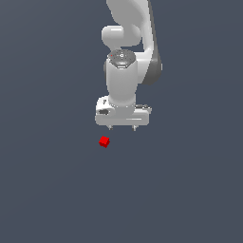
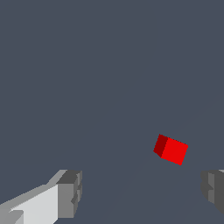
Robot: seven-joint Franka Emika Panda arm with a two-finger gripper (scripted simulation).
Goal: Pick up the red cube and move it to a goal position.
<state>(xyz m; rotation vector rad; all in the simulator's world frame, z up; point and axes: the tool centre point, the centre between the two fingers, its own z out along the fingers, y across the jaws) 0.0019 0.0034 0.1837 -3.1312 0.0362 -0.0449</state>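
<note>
The small red cube (image 1: 104, 142) lies on the dark grey floor, below and toward the exterior view's left of my gripper (image 1: 122, 127). The gripper hangs from the white arm, pointing down, with its two short fingertips (image 1: 110, 127) spread apart and nothing between them. In the wrist view the cube (image 2: 171, 149) lies ahead of the two grey finger pads (image 2: 70, 193), nearer to one pad than the other and not between them. My gripper (image 2: 142, 190) is open and empty.
The flat dark grey floor (image 1: 190, 190) fills both views. The white arm's body (image 1: 124, 71) rises above the gripper.
</note>
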